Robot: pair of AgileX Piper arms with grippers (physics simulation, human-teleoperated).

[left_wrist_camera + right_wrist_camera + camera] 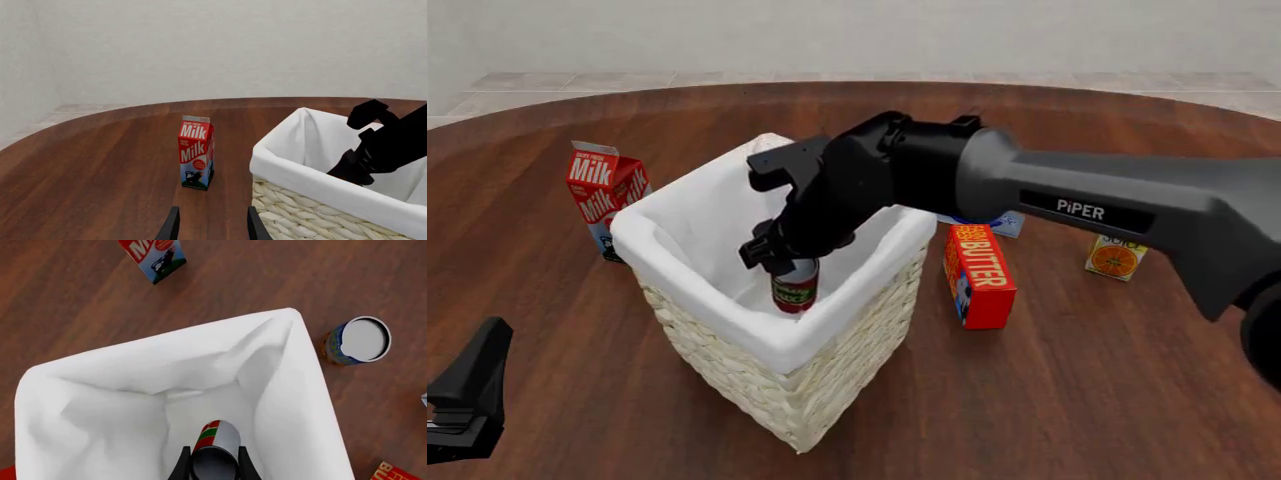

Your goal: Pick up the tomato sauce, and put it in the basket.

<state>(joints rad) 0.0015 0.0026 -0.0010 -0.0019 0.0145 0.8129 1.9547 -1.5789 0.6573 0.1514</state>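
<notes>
The basket [787, 385] sits in the middle of the front picture, tall and square, made of cream woven straw with a soft white cloth folded over its rim. The right gripper [777, 268] reaches down inside it, and its two dark fingers are pressed on both sides of the tomato sauce [795, 290]. The tomato sauce is a small round can with a shiny silver top and a red label with a green band; it hangs inside the basket, and the black arm hides its upper part. In the right wrist picture the can [215, 447] shows at the bottom edge, partly cut off, over the white cloth. The left gripper [211, 226] sits at the bottom of its own picture; only two finger tips show, spread apart with nothing between them. A red and white milk carton [603, 195] stands on the smooth brown wood table [1068, 400], left of the basket. A red butter box [978, 276] stands just right of the basket, and a small orange carton [1116, 258] sits farther right.
</notes>
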